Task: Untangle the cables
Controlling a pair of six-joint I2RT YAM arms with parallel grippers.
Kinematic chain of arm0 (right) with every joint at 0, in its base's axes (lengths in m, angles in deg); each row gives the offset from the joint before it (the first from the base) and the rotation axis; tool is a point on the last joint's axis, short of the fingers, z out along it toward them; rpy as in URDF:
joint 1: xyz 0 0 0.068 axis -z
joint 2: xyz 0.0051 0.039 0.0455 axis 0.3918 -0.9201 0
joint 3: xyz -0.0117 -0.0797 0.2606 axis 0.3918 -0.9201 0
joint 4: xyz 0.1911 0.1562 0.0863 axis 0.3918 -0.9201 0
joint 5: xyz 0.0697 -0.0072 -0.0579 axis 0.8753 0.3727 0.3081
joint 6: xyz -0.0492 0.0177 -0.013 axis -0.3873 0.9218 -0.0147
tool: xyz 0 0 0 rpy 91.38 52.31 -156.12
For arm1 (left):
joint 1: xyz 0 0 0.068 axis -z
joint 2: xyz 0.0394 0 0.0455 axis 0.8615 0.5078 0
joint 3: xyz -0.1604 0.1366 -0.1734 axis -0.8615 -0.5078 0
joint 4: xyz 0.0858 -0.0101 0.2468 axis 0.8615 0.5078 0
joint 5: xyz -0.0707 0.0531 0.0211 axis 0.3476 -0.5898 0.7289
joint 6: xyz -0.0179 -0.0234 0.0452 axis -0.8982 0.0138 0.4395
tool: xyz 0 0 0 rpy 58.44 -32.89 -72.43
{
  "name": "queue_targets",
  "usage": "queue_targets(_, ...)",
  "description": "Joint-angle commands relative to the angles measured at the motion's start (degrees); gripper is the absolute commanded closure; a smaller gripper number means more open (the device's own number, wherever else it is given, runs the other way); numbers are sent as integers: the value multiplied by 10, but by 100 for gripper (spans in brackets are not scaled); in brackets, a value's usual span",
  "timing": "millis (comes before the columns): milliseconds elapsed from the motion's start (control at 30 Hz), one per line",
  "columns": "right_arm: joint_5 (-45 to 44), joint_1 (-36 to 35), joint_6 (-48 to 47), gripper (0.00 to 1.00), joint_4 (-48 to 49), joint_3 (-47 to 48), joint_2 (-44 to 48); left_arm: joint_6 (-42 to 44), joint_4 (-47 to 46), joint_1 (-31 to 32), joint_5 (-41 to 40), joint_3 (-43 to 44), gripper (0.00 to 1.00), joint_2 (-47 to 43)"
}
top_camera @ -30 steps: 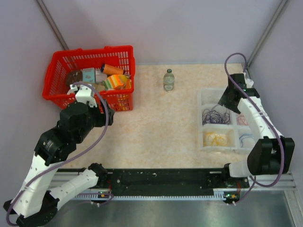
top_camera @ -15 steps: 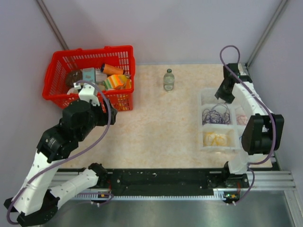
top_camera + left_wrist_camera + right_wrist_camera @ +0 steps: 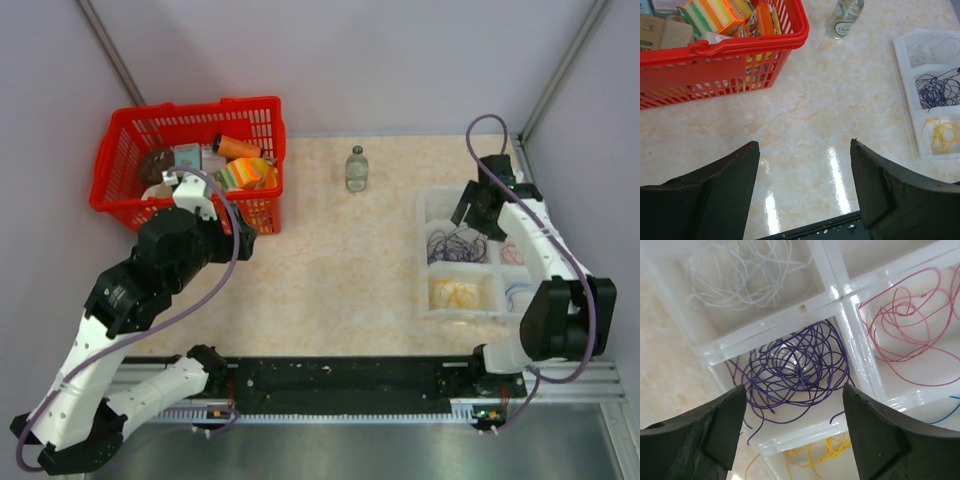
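Observation:
The cables lie sorted in a clear divided tray point(image 3: 425, 255) at the right. A dark purple tangle point(image 3: 790, 365) fills the middle compartment. Red loops point(image 3: 910, 320), pale white threads point(image 3: 740, 275), yellow strands point(image 3: 815, 455) and a bit of blue point(image 3: 945, 415) lie in the neighbouring compartments. My right gripper point(image 3: 794, 390) hovers open just above the purple tangle point(image 3: 455, 245), holding nothing; it sits over the tray's far half point(image 3: 474, 218). My left gripper point(image 3: 805, 145) is open and empty above bare table by the basket point(image 3: 243, 243). The tray point(image 3: 902, 50) shows far to its right.
A red basket point(image 3: 190, 160) of packaged goods stands at the back left, close to the left gripper. A small clear bottle point(image 3: 357, 168) stands upright at the back middle. Walls close in on both sides, and a black rail point(image 3: 340, 385) runs along the near edge.
The right arm swung its elbow and brought the gripper back over the purple compartment, jaws a little wider. The left arm shifted slightly to the right.

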Motion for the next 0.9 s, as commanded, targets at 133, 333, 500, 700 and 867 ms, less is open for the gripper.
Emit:
queue_targets(133,71,-1,-90,13,-75,124,149,-37,-86,-1,18,-6,20,9)
queue_targets(333,247,-32,-92,1,-70,129,259,-87,-190,-1,60,-96,19,-31)
queue_targets(500,229,-43,-107,1,-69,89,354,-88,-336,0,92,-213,18,-107)
queue_targets(700,223,-55,-117,1,-53,7,514,-79,-406,-1,165,-296,18,-186)
queue_targets(867,234,-55,-92,1,-12,-110,657,-76,-485,-1,218,-391,15,-297)
